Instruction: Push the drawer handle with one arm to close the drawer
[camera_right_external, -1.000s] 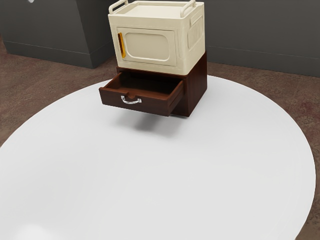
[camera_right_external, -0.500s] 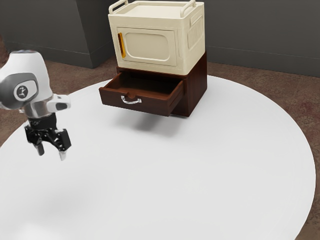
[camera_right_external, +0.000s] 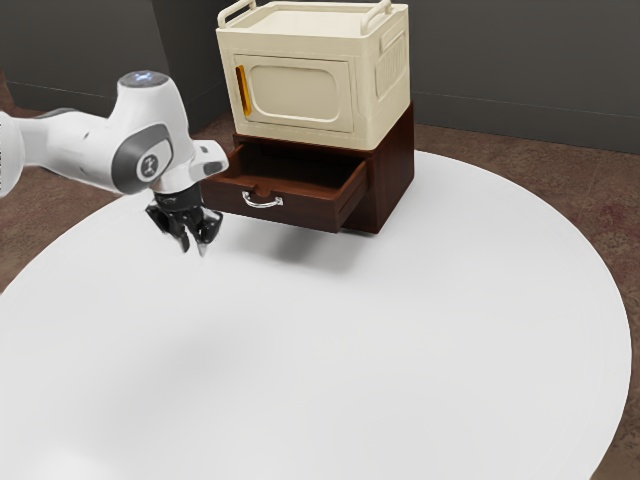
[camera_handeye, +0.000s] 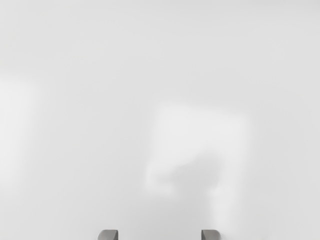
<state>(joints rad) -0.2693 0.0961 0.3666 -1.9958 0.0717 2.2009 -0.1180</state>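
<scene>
Brown drawer, 1 silver handle

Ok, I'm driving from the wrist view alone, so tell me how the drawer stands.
Observer: From the exterior view, the drawer is pulled out, open.
Operator: Give me the handle, and where on the drawer it sits.
Observer: The handle is a silvery, curved one, on the drawer's front face.
Operator: Is my pincer on it?
Observer: No, the pincer hangs apart from it, toward the exterior view's left.
</scene>
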